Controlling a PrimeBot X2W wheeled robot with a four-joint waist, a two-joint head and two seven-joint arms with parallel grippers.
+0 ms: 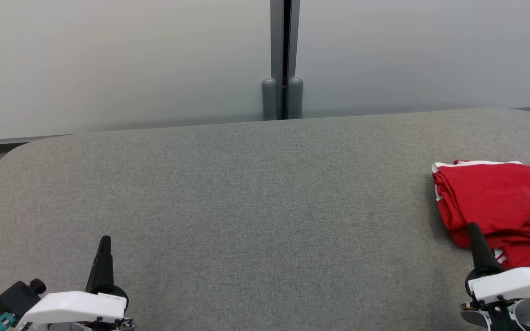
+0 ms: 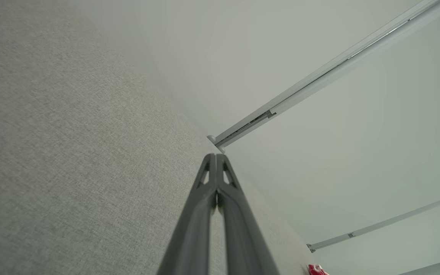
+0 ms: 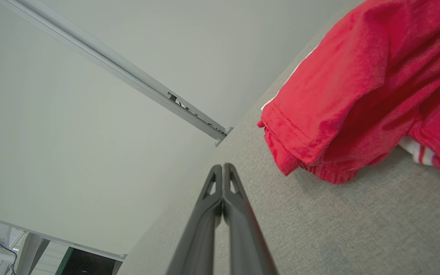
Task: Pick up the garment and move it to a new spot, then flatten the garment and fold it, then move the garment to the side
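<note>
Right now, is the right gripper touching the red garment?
Apart. The right wrist view shows bare grey surface between the shut right gripper and the garment.

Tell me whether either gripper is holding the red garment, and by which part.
Nothing is held. Both the left gripper and right gripper have fingers shut empty; the garment lies loose on the table.

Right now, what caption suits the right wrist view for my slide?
Right fingers shut, empty, beside the red garment on the grey fabric surface.
</note>
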